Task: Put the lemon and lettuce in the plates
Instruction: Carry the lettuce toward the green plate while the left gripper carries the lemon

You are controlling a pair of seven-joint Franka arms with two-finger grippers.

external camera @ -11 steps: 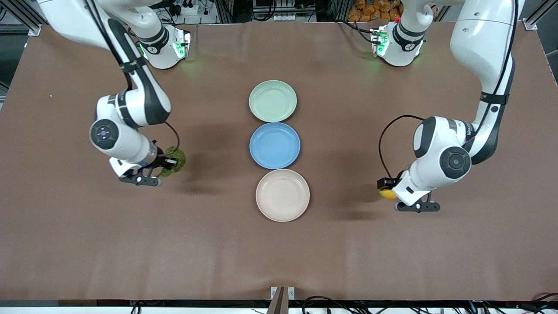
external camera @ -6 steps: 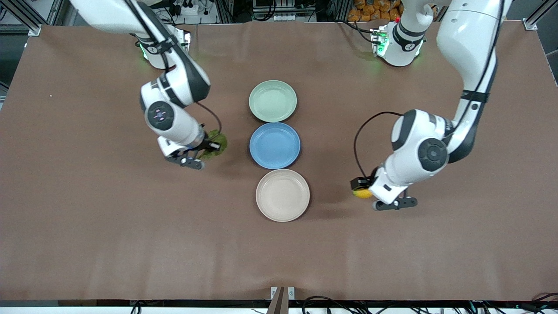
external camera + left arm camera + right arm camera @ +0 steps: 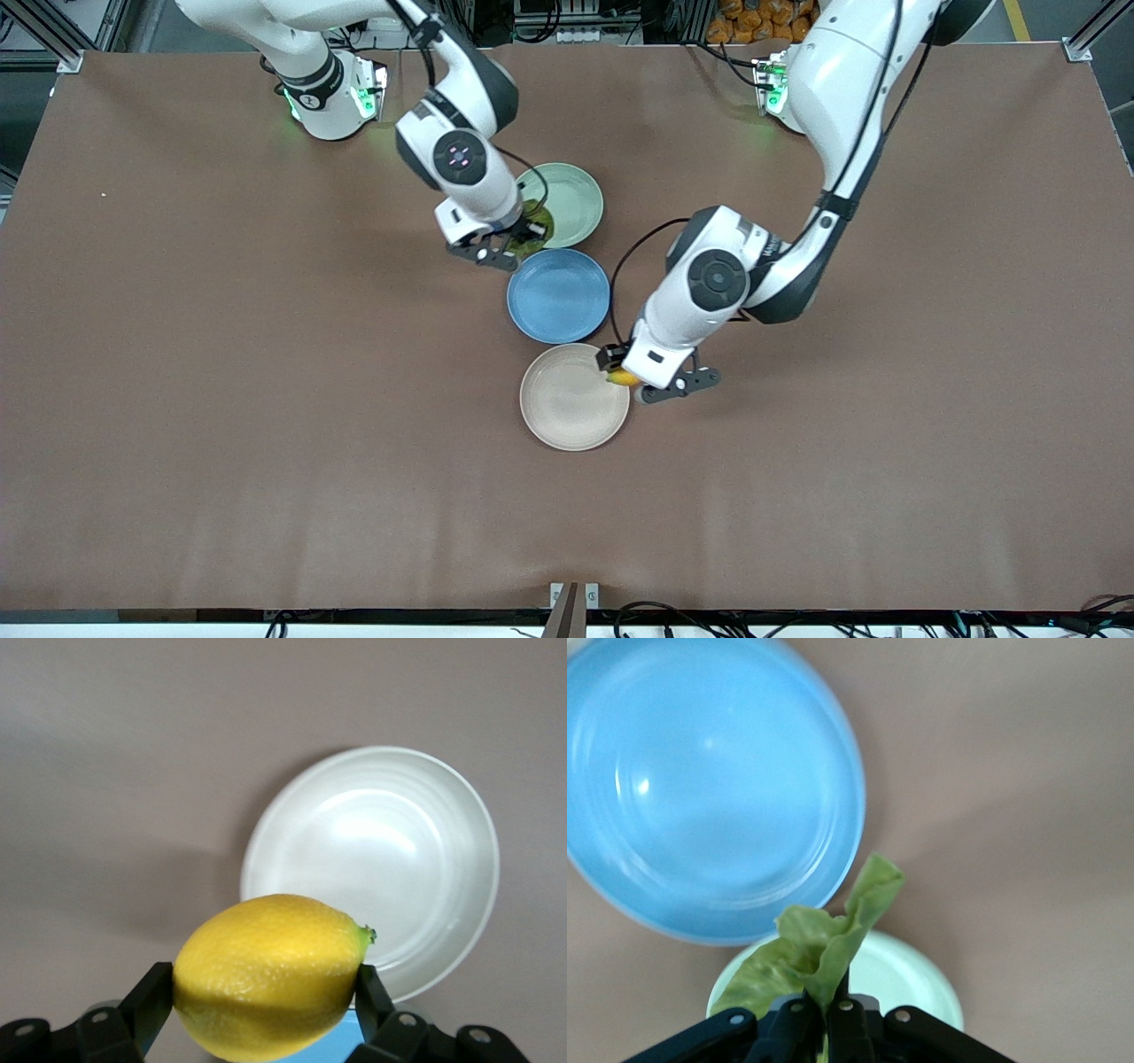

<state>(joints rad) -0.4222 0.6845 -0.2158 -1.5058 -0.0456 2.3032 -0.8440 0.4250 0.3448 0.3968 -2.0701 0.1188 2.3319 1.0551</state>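
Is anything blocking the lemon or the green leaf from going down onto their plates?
Nothing visible does. The left gripper holds the lemon over the rim of the bare beige plate. The right gripper holds the lettuce over the edge of the mint plate, also bare. The blue plate lies between them.

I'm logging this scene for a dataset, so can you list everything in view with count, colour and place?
lemon: one, bright yellow, held in the left gripper over the rim of the beige plate.
lettuce: one leaf, green, held in the right gripper over the edge of the mint green plate.
mint green plate: one, farthest from the front camera in the row of three.
blue plate: one, middle of the row, nothing in it.
beige plate: one, nearest the front camera, nothing resting in it yet.
table: one, brown.
left gripper: one, black fingers, shut on the lemon.
right gripper: one, black fingers, shut on the lettuce.
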